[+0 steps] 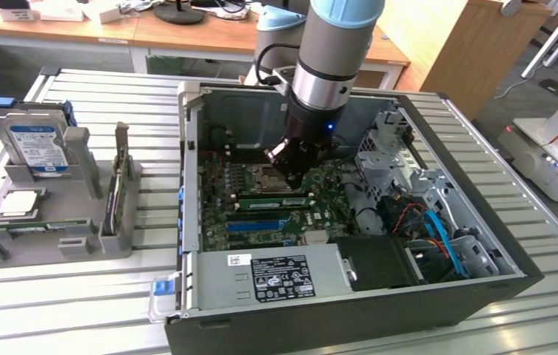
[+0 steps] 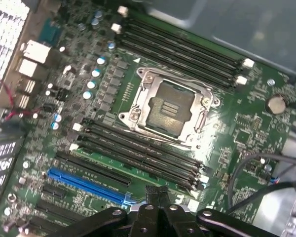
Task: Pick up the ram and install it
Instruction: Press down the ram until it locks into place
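Fingers (image 2: 157,193) closed together, empty, I hover inside the open computer case (image 1: 476,244) just over the motherboard (image 2: 246,133). The ram (image 2: 138,165) lies seated in a slot beside the CPU socket (image 2: 170,108), apparently already installed.

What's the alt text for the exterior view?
A robot arm reaches down into an open computer case, its shut pincer just above the motherboard near the CPU socket. On the exterior view's left, a grey holder carries a hard drive and a CPU chip.
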### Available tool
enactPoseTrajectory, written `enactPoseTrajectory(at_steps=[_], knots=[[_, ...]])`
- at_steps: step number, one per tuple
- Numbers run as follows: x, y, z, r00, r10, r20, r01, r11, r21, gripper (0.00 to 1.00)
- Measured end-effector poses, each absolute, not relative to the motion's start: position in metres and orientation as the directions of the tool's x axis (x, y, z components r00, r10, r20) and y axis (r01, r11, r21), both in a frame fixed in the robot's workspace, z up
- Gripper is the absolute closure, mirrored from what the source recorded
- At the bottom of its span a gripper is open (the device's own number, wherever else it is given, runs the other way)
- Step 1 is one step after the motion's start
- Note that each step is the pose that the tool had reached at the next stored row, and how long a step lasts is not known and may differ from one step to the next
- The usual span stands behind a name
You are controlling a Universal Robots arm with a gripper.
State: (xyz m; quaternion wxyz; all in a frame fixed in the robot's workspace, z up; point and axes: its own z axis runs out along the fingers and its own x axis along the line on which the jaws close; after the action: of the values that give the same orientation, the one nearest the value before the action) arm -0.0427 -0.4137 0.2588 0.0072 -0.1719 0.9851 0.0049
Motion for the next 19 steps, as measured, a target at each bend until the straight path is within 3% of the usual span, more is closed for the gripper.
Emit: enactPoseTrajectory(at_steps=[19], knots=[[-0.0427, -0.4137, 0.2587, -0.998, -0.054, -0.016, -0.055, 0.998, 0.007, 0.89]])
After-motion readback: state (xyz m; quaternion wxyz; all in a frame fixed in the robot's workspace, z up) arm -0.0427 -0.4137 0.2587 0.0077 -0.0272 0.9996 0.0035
